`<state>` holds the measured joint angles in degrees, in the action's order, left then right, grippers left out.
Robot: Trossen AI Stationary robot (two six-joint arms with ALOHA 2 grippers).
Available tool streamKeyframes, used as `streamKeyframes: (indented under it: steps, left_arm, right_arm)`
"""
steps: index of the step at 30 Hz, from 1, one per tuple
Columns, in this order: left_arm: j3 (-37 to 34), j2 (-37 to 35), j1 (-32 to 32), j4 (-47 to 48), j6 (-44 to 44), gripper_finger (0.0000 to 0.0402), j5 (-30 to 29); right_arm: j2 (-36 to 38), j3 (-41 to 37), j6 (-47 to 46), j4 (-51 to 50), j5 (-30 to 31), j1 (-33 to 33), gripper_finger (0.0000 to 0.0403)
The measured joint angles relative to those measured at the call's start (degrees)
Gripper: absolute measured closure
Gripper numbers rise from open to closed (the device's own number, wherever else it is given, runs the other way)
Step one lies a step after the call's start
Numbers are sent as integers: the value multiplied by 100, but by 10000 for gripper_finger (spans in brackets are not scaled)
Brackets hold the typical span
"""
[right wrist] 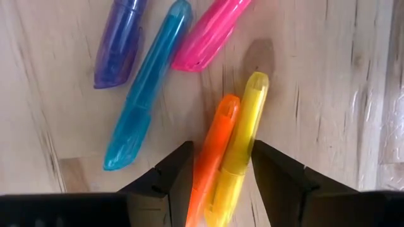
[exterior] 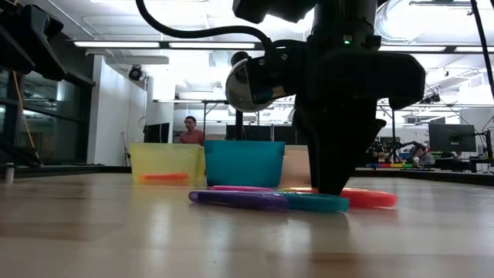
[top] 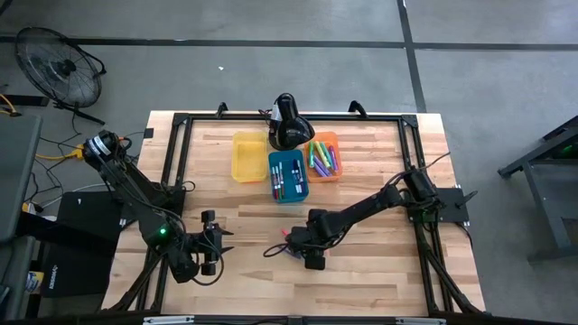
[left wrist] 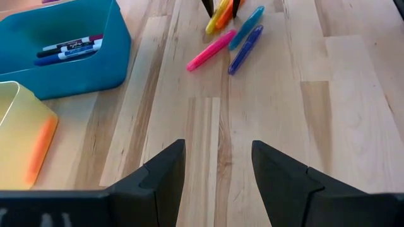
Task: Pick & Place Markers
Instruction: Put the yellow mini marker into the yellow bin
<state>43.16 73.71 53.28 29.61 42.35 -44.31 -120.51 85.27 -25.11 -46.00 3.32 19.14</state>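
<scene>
We find the right gripper [top: 312, 255] low over the loose markers near the table's middle, its fingers parted and straddling two at once: the orange marker [right wrist: 213, 157] and the yellow marker [right wrist: 243, 135], lying side by side and touching, long axes running straight into the gap between the fingers. We cannot tell whether the pads press on them yet. Just beside lie the pink marker [right wrist: 211, 31], the teal marker [right wrist: 148, 85] and the purple marker [right wrist: 120, 41], all flat on the wood. The right arm is clearly the nearer; the left gripper [left wrist: 218, 170] waits well apart, released, holding nothing. Closing here would likely take both markers, in our judgement. The blue bin [top: 288, 176] holds several markers, the orange bin [top: 323, 157] a mixed handful, the yellow bin [left wrist: 22, 135] one orange marker.
</scene>
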Motion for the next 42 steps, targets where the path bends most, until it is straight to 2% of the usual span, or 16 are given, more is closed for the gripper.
streamKeyframes:
  steps: [14, 22, 32, 42]
  left_arm:
    - [0, 0, -2, 1, 4, 225, -2]
    - [0, -2, 0, 1, 4, 225, -7]
    - [0, -2, 0, -5, 15, 225, 11]
    - [0, -2, 0, -3, 15, 225, 20]
  right_arm:
    - [194, 5, -22, -171, 8, -28, 254]
    - [759, 13, -45, -195, 657, -26, 254]
    - [570, 7, 160, -301, 1087, -39, 254]
    - [570, 7, 588, -399, 942, -116, 254]
